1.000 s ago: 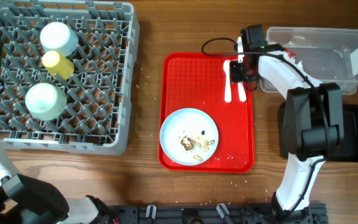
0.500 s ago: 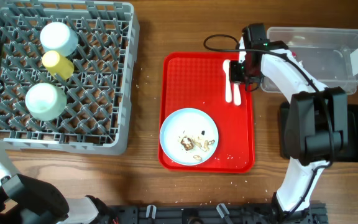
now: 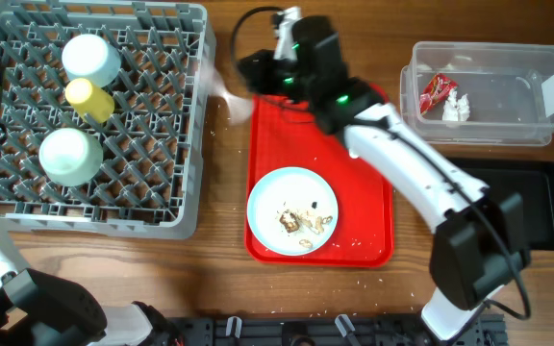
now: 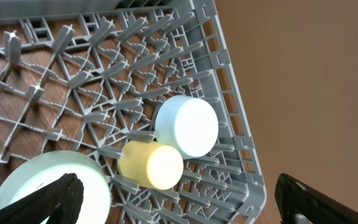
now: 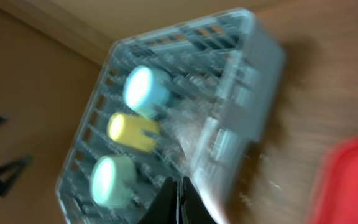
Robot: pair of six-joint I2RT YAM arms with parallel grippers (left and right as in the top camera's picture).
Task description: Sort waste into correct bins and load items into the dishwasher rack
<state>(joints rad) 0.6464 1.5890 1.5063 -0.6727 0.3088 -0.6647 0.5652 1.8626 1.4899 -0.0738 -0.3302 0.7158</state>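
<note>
My right gripper is shut on a thin white plastic cutlery piece, blurred, just right of the grey dishwasher rack; I cannot tell fork from spoon. In the right wrist view the jaws are pressed together. The rack holds a light blue cup, a yellow cup and a pale green cup. My left gripper is open over the rack's left edge. A pale plate with food scraps sits on the red tray.
The clear tub at the back right holds the red-and-white wrapper and white tissue. The black tray lies in front of it. My right arm stretches across the red tray's far right part and hides it.
My right arm has swung fast from the red tray's far right corner to the left, toward the rack, carrying white cutlery. The cutlery spot on the tray is now under the arm.
</note>
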